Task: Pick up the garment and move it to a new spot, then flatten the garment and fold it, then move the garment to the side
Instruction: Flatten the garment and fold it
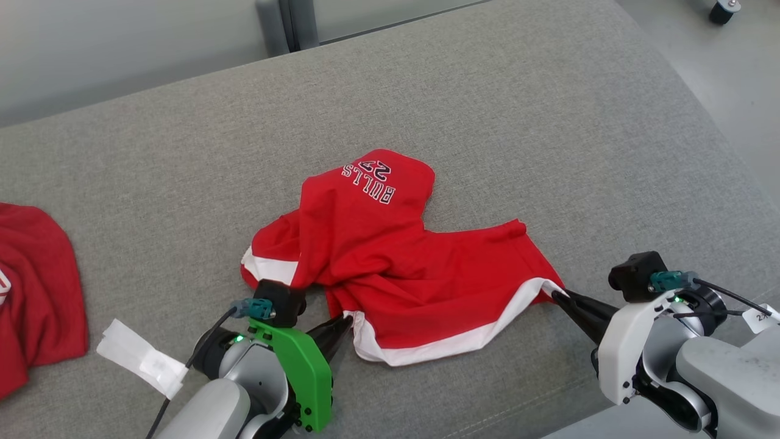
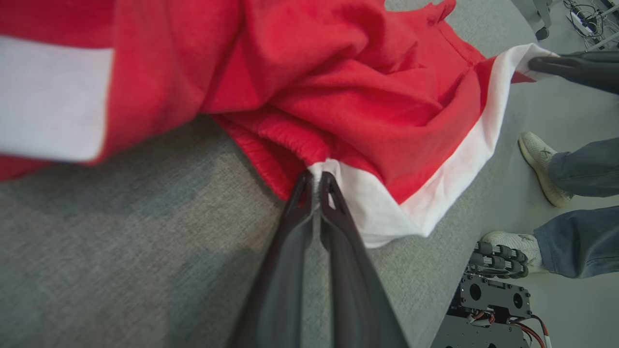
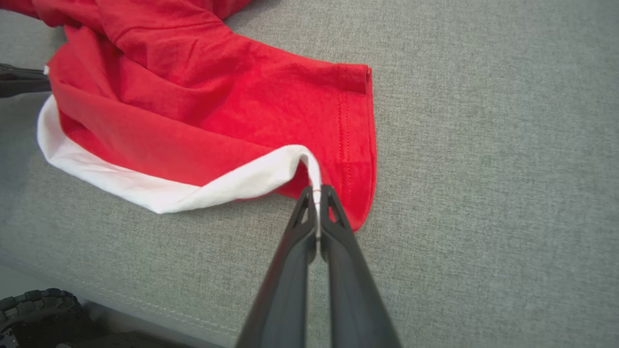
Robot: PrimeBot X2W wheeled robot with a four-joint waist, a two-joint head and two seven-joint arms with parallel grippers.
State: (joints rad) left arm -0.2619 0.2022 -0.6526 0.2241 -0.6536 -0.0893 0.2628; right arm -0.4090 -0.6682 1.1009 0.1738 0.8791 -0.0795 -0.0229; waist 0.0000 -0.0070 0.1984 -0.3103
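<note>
pinching opposite hem corners, left end effector (image 1: 345, 322) and right end effector (image 1: 556, 295) flank the garment (image 1: 390, 244).

I see open grey tabletop (image 1: 518, 110) beyond and right of the garment (image 1: 390, 256). A second red cloth (image 1: 36, 292) blocks the far left, and a person's feet (image 2: 539, 166) stand off the edge.
</note>
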